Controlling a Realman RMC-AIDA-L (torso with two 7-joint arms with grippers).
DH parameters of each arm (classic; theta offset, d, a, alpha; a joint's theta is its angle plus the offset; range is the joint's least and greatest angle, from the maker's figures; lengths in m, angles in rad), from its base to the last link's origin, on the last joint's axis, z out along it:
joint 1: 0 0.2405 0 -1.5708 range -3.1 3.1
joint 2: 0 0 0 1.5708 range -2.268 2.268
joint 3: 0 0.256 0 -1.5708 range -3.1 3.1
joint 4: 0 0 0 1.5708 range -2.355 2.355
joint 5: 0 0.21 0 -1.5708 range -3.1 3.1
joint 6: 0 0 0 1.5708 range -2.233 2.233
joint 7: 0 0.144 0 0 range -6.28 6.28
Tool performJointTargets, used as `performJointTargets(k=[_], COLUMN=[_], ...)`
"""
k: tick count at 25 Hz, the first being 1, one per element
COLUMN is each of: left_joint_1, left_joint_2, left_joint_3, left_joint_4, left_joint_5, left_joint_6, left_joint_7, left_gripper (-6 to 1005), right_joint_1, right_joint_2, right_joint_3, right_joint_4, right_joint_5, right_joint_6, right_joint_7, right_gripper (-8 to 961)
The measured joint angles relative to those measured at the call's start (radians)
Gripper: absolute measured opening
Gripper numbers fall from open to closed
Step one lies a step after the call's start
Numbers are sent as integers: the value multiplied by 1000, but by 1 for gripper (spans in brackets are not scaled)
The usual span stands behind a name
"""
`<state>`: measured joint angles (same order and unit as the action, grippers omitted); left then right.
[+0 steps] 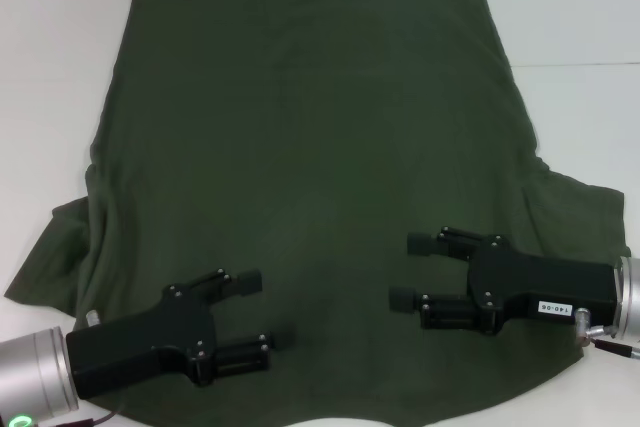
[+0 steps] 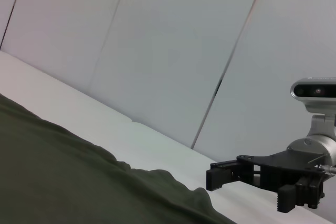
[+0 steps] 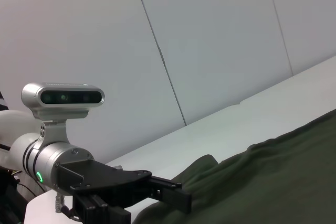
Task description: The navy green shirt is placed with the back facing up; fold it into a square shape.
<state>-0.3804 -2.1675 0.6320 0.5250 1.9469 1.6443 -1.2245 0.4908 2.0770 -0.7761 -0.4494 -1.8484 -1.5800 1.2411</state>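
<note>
Where the near edge curves, left gripper (image 1: pixel 258 312) over the cloth, fingers spread, pinching nothing. Slightly farther, right gripper (image 1: pixel 413 269), also spread and empty, facing the left 1 across a gap. Beyond both, shirt (image 1: pixel 300 127) flat on the white table (image 1: pixel 580 27), plain back up, sleeves rumpled at either side.
</note>
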Motion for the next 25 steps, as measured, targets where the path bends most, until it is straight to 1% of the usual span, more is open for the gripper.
performJointTargets(k=[11,15,18,21,23,24,25], left_joint_1=[0,0,-1,-1,0,0,0], left_joint_2=[0,1,2,4,9,14,14], left_joint_3=[0,-3,-33,-88,-142,-184,-184], left_joint_4=[0,0,1,7,11,12,12], left_joint_5=[-6,-10,-12,-13,-13,-13,-13], left_joint_6=[3,-13,-32,-46,-60,-84,-84], left_joint_7=[-3,-33,-78,-125,-164,-192,-192], left_gripper=[904,904,904,904,904,904,904], right_joint_1=[-3,-3,-3,-3,-3,-3,-3], right_joint_2=[2,4,7,8,8,8,9], right_joint_3=[3,12,24,28,32,34,36], right_joint_4=[0,0,1,7,10,11,12], right_joint_5=[0,0,1,1,2,2,2], right_joint_6=[-1,-1,-3,-1,1,2,3], right_joint_7=[0,0,1,12,19,20,21], right_gripper=[916,916,916,916,916,916,916])
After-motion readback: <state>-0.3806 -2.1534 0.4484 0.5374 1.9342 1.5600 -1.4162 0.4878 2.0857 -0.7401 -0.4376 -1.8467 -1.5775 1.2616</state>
